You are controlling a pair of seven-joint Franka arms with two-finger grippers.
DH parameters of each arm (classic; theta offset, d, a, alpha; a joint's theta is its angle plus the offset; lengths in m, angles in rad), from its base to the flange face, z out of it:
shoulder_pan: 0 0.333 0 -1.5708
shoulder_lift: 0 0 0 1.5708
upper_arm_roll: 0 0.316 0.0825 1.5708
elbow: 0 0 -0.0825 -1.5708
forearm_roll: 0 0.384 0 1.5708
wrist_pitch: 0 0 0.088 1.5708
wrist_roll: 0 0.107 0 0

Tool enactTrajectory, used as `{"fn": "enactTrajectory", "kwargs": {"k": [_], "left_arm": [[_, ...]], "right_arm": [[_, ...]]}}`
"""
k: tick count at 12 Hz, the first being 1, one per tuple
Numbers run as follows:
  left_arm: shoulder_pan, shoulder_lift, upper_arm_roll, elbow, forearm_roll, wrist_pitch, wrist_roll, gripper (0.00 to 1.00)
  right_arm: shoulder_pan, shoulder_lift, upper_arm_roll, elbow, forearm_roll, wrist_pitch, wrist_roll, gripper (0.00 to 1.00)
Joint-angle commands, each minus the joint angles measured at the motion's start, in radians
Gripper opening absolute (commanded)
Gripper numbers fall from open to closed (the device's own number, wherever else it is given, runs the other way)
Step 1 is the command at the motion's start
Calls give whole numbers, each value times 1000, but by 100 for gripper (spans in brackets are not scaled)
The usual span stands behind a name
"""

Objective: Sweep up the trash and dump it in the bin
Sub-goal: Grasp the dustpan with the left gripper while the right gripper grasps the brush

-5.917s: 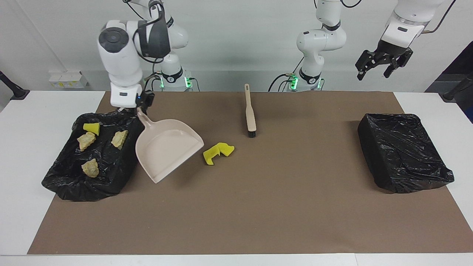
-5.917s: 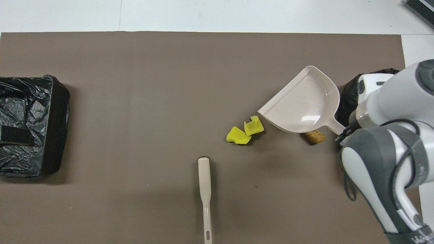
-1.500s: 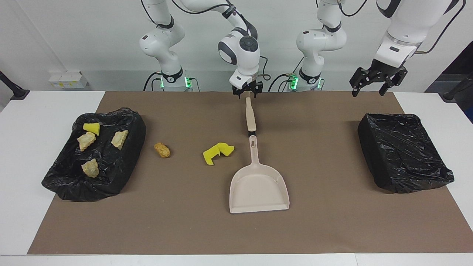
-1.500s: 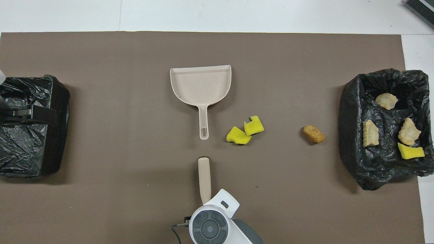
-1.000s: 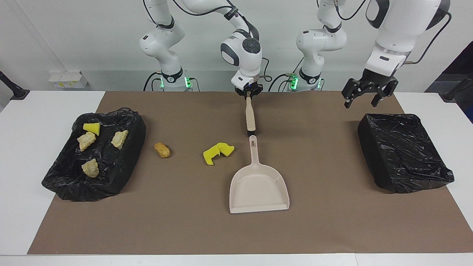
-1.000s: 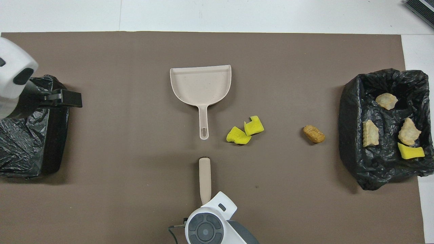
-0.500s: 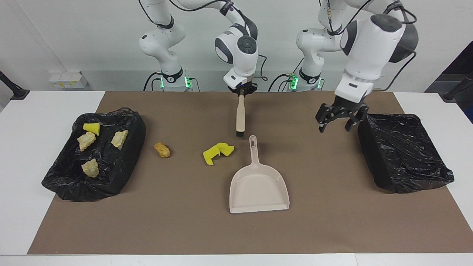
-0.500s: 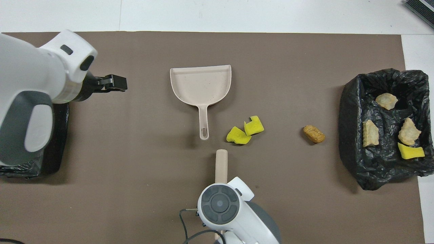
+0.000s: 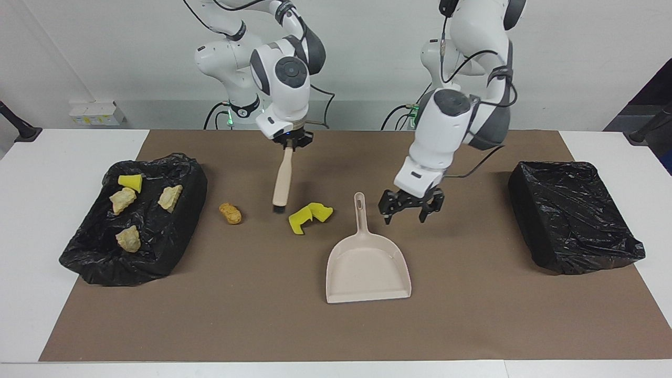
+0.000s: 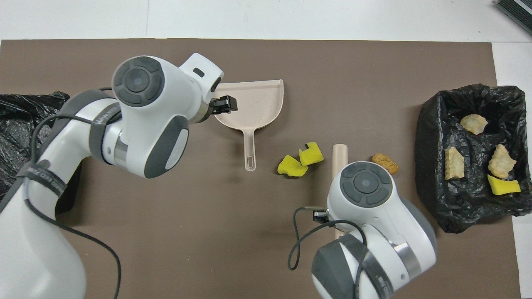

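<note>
1. Hanging from the right gripper [image 9: 287, 145], at upper centre-left of the facing view, a beige brush [image 9: 281, 180] is pinched by the top of its handle between fingers pressed together on it, with the bristle end lowest.
2. The bristle end is seen just above the brown mat [image 9: 472, 315], between the golden-brown nugget [image 9: 230, 213] and the yellow sponge pieces [image 9: 309, 216]; whether it touches the mat cannot be told.
3. The left gripper [image 9: 404, 210] is seen at the centre of the facing view with its fingers spread, held empty, just beside the handle of the beige dustpan [image 9: 366, 265] on the side toward the left arm's end of the table.
4. The dustpan is laid flat on the mat at lower centre of the facing view, its handle pointed toward the robots.
5. The rest of the trash, three pale bread-like chunks [image 9: 123, 200] and one yellow wedge [image 9: 130, 181], is found inside the black-lined bin [image 9: 157, 252] at the left of the facing view, toward the right arm's end of the table.
6. A second black-lined bin [image 9: 572, 220] is seen at the right of the facing view.
7. In the overhead view the nugget [image 10: 385, 163] and sponge pieces [image 10: 301, 160] are shown at centre right, with the brush tip [image 10: 340, 154] between them.
</note>
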Motion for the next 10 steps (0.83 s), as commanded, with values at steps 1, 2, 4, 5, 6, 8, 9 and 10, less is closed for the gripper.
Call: {"fn": "enactTrajectory", "kwargs": {"k": [1, 2, 4, 5, 6, 8, 9, 10], "left_arm": [[-77, 66, 17, 50, 27, 6, -22, 100], [-78, 65, 17, 48, 28, 11, -22, 100], [-107, 65, 17, 27, 25, 14, -25, 100], [-135, 71, 17, 9, 28, 23, -51, 100], [-152, 86, 17, -5, 52, 43, -68, 100], [-169, 84, 18, -47, 60, 51, -82, 100], [-172, 84, 18, -51, 60, 57, -87, 100], [-174, 81, 18, -62, 60, 57, -87, 100]], "right_arm": [[-131, 7, 16, -5, -123, -16, -31, 0], [-172, 10, 16, -8, -153, -18, -53, 0], [-258, -1, 16, -40, -197, -25, -94, 0], [-299, -13, 17, -71, -197, -9, -128, 0], [-326, -42, 14, -123, -197, 19, -160, 0], [-346, -59, 16, -229, -197, 164, -155, 0], [-346, -50, 17, -232, -187, 177, -168, 0], [-321, -44, 19, -234, -182, 183, -169, 0]]}}
